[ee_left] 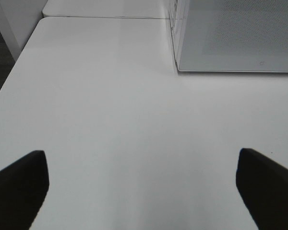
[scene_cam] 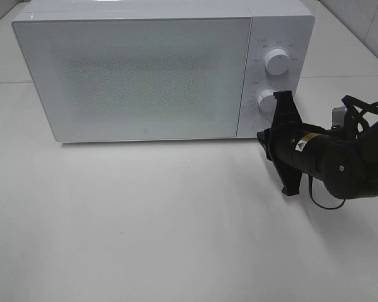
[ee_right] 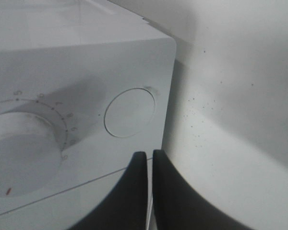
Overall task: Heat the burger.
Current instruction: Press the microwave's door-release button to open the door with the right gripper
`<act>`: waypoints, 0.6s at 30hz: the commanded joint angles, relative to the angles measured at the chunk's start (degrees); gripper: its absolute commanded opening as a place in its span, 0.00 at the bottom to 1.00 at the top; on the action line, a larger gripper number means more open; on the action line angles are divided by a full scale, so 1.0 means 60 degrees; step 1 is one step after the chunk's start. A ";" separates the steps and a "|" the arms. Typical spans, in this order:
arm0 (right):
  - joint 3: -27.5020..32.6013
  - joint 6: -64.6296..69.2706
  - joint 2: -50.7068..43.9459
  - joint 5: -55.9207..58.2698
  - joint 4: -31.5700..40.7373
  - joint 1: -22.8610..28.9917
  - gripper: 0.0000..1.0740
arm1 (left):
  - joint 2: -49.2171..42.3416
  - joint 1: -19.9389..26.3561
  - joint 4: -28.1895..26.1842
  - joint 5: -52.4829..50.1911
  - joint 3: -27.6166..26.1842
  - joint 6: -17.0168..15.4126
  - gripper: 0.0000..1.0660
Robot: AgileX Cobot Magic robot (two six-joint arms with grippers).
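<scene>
From the high camera, the white microwave (scene_cam: 138, 69) stands on the table (scene_cam: 145, 220) with its speckled door (scene_cam: 132, 75) closed; the burger shows nowhere, and whether it sits behind that door cannot be told; the right gripper (scene_cam: 263, 137) is at the control panel, below the lower knob (scene_cam: 267, 100), and the left arm is out of this view; in the left wrist view, the left gripper (ee_left: 141, 191) hangs over bare table with its jaws spread wide, holding nothing; in the right wrist view, the right gripper's jaws are pressed together, empty, tips just beside the round button (ee_right: 130, 112), touching or not I cannot tell; a stacked burger would likely be light, soft and prone to sliding apart, so a gentle hold across the bun's sides, low and level, seems wisest.
</scene>
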 commanded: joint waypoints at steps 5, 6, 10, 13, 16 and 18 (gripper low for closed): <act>-0.0525 -0.0382 0.0210 0.0010 0.0516 -0.0038 0.01 | -0.0019 0.0029 -0.0019 -0.0134 0.0010 -0.0038 0.92; -0.0659 -0.0611 0.0220 0.0067 0.0668 -0.0153 0.01 | -0.0019 0.0029 -0.0019 -0.0134 0.0010 -0.0038 0.92; -0.0821 -0.0888 0.0220 0.0048 0.0840 -0.0248 0.01 | -0.0019 0.0029 -0.0019 -0.0134 0.0010 -0.0038 0.92; -0.0879 -0.0945 0.0220 0.0086 0.0888 -0.0353 0.01 | -0.0019 0.0029 -0.0019 -0.0134 0.0010 -0.0038 0.92; -0.0907 -0.0945 0.0220 0.0172 0.0888 -0.0372 0.01 | -0.0019 0.0029 -0.0019 -0.0134 0.0010 -0.0038 0.92; -0.0907 -0.0945 0.0229 0.0344 0.0888 -0.0372 0.01 | -0.0019 0.0029 -0.0019 -0.0134 0.0010 -0.0038 0.92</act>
